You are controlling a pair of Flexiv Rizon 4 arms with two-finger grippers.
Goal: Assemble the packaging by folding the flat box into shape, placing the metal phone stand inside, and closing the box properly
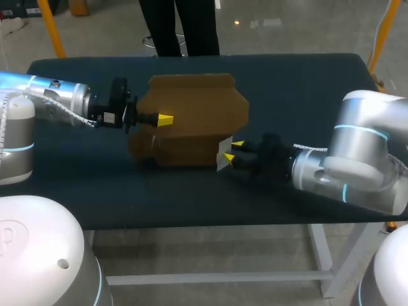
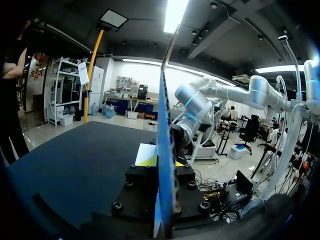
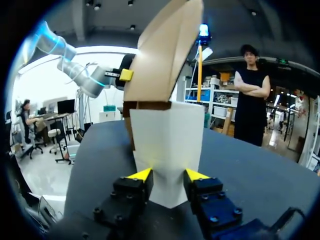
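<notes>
**Box held from the left side only, mid-table**

The cardboard box sits partly folded near the middle of the dark table. Its brown panels stand up at angles, and the upper panel leans away from the robot.

The left gripper comes in from the left and is clamped on the box's left side. In the head view, 1 yellow tip lies on the outer face of the brown card. In the left wrist view, a card panel runs edge-on straight up between the 2 fingers, and both press against it.

The right gripper is at the box's near right corner, open around a white flap that juts out from the brown card there. In the right wrist view the flap's narrow lower end is between the 2 parted yellow tips. The flap is creased down its middle and widens as it rises to meet the brown card.

Each wrist camera has the box in its way. From the left wrist, the upright panel splits the scene and covers part of the right arm beyond it. From the right wrist, the flap and the tall brown panel fill the space ahead, and only 1 yellow tip of the left gripper shows past the card's edge. The table around the box is bare dark cloth.
</notes>
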